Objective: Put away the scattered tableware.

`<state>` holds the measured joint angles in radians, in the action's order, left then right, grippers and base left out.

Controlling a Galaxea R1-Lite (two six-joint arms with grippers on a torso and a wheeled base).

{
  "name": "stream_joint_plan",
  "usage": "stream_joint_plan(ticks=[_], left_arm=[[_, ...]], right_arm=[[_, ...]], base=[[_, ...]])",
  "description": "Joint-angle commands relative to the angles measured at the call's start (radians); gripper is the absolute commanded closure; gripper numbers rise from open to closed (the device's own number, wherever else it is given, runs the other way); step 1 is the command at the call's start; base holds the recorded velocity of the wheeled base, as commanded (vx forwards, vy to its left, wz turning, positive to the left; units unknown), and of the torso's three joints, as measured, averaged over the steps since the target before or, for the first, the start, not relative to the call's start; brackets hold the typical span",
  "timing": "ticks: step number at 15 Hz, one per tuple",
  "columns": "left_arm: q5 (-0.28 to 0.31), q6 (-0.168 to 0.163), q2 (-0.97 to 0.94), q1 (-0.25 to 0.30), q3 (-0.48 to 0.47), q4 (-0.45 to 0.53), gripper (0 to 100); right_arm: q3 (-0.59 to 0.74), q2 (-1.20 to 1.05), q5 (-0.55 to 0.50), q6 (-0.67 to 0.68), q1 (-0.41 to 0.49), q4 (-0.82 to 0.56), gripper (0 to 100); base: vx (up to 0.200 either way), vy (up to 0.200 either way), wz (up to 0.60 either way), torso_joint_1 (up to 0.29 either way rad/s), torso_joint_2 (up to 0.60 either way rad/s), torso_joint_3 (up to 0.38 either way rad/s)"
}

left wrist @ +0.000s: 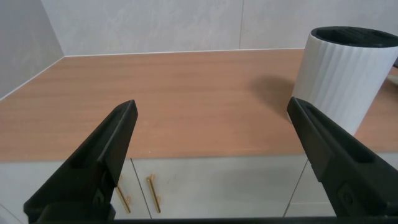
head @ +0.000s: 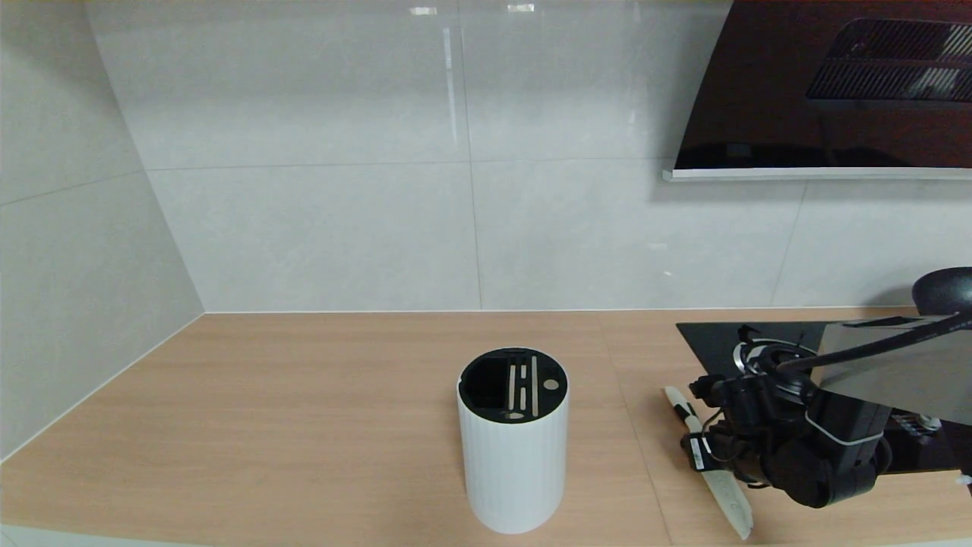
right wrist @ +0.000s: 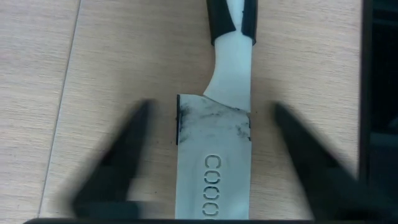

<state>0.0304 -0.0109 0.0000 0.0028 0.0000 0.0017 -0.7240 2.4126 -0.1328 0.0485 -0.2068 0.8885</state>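
Head view — a white ribbed knife holder (head: pixel 513 448) stands upright on the wooden surface (head: pixel 304 395). To its right, beside the black hob (head: pixel 706 338), a white knife (head: pixel 730 503) lies flat under the right arm (head: pixel 828 448). Left wrist view: the left fingers (left wrist: pixel 102 158) are spread wide, holding nothing, near the knife holder. Right wrist view: the right fingers (right wrist: pixel 118 168) gape either side of the knife's blade — not touching it.

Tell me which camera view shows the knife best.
The right wrist view: the knife lies straight below the camera, with blade and handle neck plain. The head view shows it small and slanted, its middle hidden. The left wrist view looks at the white holder and counter.
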Motion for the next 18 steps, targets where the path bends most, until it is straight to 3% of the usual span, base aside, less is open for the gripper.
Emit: stream_joint_plan(ticks=[1, 9, 12, 15, 17, 18], left_arm=[[0.000, 0.000, 0.000, 0.000, 0.000, 0.000, 0], [0.000, -0.001, 0.000, 0.000, 0.000, 0.000, 0], [0.000, -0.008, 0.000, 0.000, 0.000, 0.001, 0], [0.000, 0.000, 0.000, 0.000, 0.000, 0.000, 0], [0.003, 0.026, 0.000, 0.000, -0.015, -0.074, 0], [0.017, 0.031, 0.000, 0.000, -0.044, -0.055, 0]], right_arm=[[0.002, 0.005, -0.001, -0.001, 0.000, -0.005, 100], [0.015, -0.036, -0.004, 0.008, 0.000, -0.003, 100], [0.083, -0.193, 0.004, 0.034, 0.000, -0.003, 100], [0.124, -0.299, 0.009, 0.034, -0.013, -0.003, 100], [0.170, -0.428, 0.030, 0.033, -0.020, -0.003, 100], [0.195, -0.478, 0.038, 0.024, -0.020, -0.003, 100]], base=[[0.000, 0.000, 0.00, 0.000, 0.00, 0.000], [0.000, 0.000, 0.00, 0.000, 0.00, 0.000], [0.000, 0.000, 0.00, 0.000, 0.00, 0.000], [0.000, 0.000, 0.00, 0.000, 0.00, 0.000], [0.000, 0.000, 0.00, 0.000, 0.00, 0.000], [0.000, 0.000, 0.00, 0.000, 0.00, 0.000]])
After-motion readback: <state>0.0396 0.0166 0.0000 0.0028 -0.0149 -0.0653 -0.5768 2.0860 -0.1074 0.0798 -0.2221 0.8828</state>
